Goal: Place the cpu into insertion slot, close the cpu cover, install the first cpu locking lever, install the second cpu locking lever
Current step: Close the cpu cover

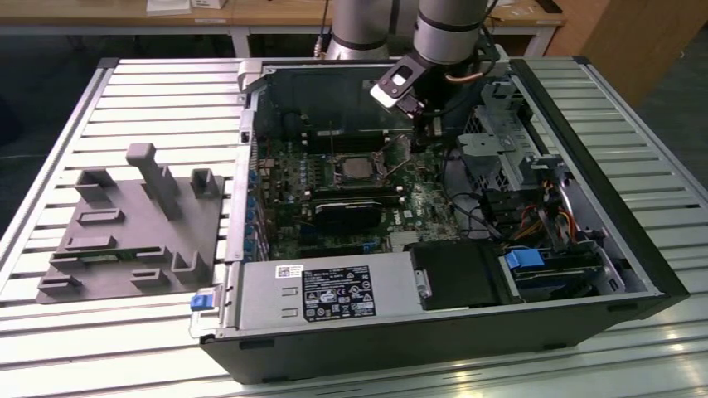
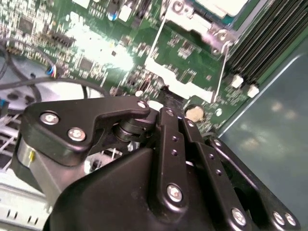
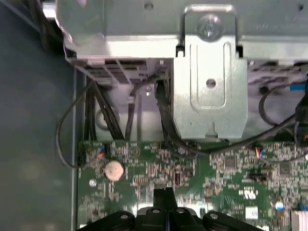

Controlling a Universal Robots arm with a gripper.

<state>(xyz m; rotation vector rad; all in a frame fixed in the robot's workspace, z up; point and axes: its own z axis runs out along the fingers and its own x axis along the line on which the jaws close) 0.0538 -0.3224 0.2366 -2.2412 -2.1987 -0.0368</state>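
The cpu (image 1: 356,168) lay flat inside the insertion slot (image 1: 335,170), its pale top level with the silvery rim. The slot sat on the motherboard (image 1: 290,178) of the open case (image 1: 443,348), nearer the board's far edge than its near one. The case itself stood on the slatted worktop (image 1: 166,91).

The tool (image 1: 429,131) hung over the board's far corner on the exterior view's right, between the slot and the metal drive cage (image 1: 492,145), near the slot but not touching it. From the tool, the slot lay toward the exterior view's left and a little toward the board's near edge.

In the first wrist view the tool's fingertips (image 3: 161,197) met with only a thin seam between them and nothing gripped, so it looked closed and empty, close to the coin cell (image 3: 114,169).

In the second wrist view a wire frame, two arms joined by a flat metal bar, stuck out from the slot toward the tool. Whether it was latched could not be told.
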